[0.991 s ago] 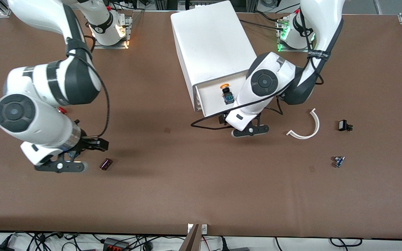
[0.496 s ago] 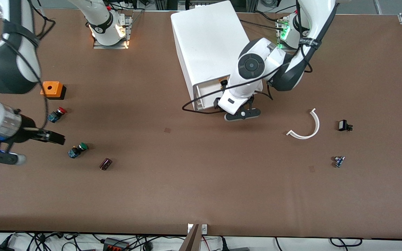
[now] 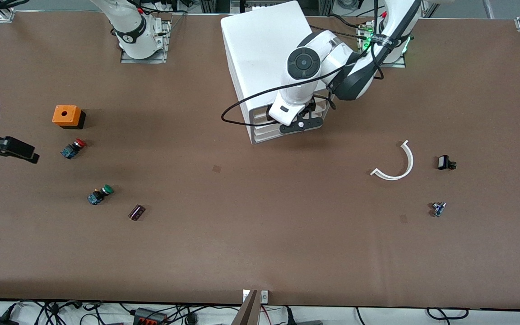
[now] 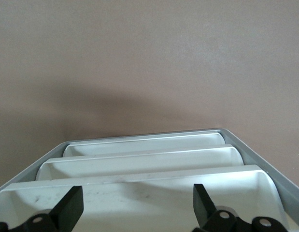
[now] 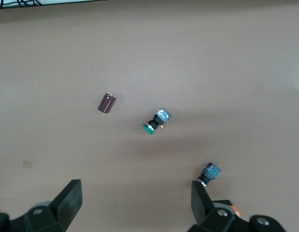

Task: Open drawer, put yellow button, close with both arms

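Drawer (image 3: 266, 118) looks shut flush w/ cabinet (image 3: 269, 58); yellow button unseen, presumably inside. Left gripper (image 4: 137, 205) at drawer front, fingers spread, holding nothing. Right gripper (image 5: 135, 203) wide open, empty, over table (image 3: 242, 225) at right arm's end. Closing step seems done; next: back left arm off.

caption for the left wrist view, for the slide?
Left gripper, fingers open, at the front of the top drawer, pushed in flush with the two drawers below; brown table ahead.

You'll note the drawer (image 3: 266, 118) has gone from open to pushed in flush with the two below; the yellow button no longer shows. The left gripper (image 3: 299, 121) followed it in to the cabinet (image 3: 260, 49) front. The right gripper (image 3: 14, 150) has withdrawn, uncovering three items.
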{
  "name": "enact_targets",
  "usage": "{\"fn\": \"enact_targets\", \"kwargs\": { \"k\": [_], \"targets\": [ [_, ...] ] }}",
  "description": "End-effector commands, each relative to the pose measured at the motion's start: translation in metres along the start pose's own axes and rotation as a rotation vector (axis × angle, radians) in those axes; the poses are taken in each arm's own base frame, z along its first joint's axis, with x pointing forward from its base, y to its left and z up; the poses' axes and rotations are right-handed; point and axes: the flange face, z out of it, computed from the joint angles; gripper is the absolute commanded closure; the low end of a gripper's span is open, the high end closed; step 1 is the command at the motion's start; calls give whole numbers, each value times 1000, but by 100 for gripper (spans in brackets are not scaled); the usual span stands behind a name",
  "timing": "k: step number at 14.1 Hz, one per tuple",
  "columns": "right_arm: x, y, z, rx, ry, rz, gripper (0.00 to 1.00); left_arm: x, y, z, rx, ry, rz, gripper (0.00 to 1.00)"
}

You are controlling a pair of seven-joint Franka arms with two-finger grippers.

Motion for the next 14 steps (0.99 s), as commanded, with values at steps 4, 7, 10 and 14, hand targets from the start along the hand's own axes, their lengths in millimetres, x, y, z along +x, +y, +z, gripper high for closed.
{"fn": "enact_targets", "kwargs": {
  "k": [4,7,10,14],
  "targets": [
    [-33,9,-5,-10,-40,-8,0,-14,-6,-7,4,-14,-1,0],
    [-51,9,-5,-11,-48,-22,0,-8,-10,-13,21,-5,8,0],
    [-67,11,0,-24,-40,-22,0,49,-41,-54,-16,57,-16,0],
    [-85,10,5,-24,-47,-25,0,125,-104,-108,-13,93,83,0]
  ]
}}
